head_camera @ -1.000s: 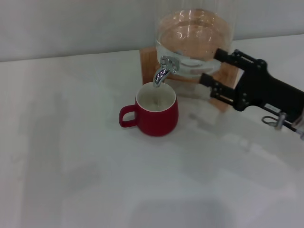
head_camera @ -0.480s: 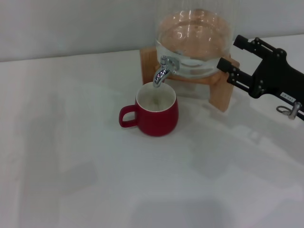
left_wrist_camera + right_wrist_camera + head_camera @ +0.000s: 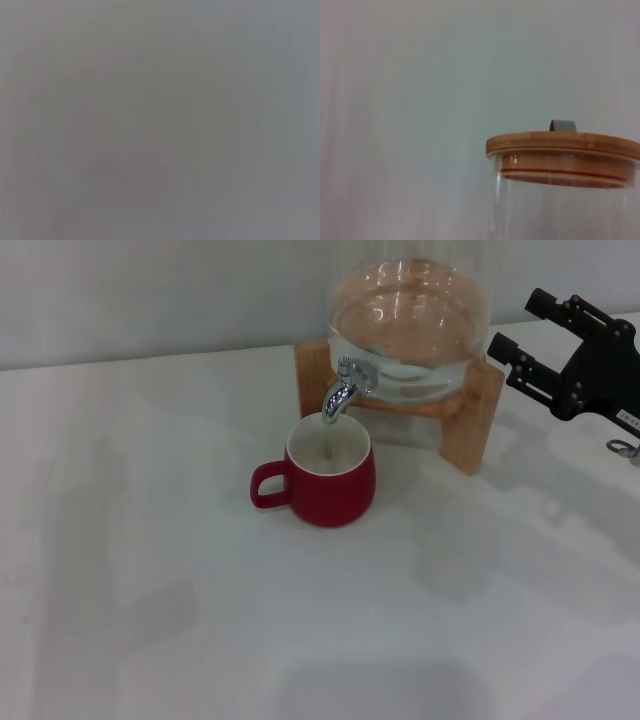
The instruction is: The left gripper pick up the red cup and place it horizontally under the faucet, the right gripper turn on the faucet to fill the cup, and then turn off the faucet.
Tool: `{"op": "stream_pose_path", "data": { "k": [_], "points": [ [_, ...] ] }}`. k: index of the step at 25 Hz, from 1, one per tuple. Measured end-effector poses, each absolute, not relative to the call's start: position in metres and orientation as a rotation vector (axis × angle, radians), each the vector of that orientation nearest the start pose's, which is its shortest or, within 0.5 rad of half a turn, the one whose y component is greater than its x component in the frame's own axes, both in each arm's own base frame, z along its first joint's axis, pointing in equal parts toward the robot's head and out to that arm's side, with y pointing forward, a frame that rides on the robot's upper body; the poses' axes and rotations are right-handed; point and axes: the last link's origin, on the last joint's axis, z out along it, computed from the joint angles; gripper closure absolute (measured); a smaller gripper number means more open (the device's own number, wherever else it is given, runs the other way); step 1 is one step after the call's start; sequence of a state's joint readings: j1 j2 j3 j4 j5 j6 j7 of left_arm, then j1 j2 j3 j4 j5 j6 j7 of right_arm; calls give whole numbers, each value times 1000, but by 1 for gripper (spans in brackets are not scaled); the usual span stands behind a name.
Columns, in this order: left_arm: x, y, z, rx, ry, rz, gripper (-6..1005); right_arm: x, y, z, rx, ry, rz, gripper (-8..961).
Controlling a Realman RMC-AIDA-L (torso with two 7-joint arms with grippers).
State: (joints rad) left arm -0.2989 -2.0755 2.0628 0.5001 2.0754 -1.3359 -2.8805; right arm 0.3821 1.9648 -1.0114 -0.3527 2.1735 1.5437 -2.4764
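Directly beneath the faucet (image 3: 343, 390), the red cup (image 3: 327, 476) stands upright on the white table (image 3: 200, 620), mouth facing up, its loop handle pointing away from the glass jar (image 3: 410, 330) toward the robot's left. Compared with the earlier frames, the right gripper (image 3: 520, 335) has withdrawn from the jar's wooden stand (image 3: 470, 430) and now sits clear of it at the far right, higher up. Its two perforated fingers are spread apart, holding nothing. The right wrist view shows the jar's wooden lid (image 3: 565, 145). The left gripper is not visible.
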Motion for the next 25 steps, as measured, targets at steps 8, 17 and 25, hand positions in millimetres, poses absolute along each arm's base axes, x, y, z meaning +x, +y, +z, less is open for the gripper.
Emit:
{"op": "stream_pose_path", "data": {
  "k": [8,17,25],
  "points": [
    [-314,320,50,-1062,-382,-696,303,292,322,59,-2021,146,1028,264],
    [-314,321,52,-1056,-381,-698,303,295,324,62,-2004,161,1012,265],
    [-312,325,55,-1046,-377,-705,303,297,323,65,-1999,158,1011,265]
  ]
}}
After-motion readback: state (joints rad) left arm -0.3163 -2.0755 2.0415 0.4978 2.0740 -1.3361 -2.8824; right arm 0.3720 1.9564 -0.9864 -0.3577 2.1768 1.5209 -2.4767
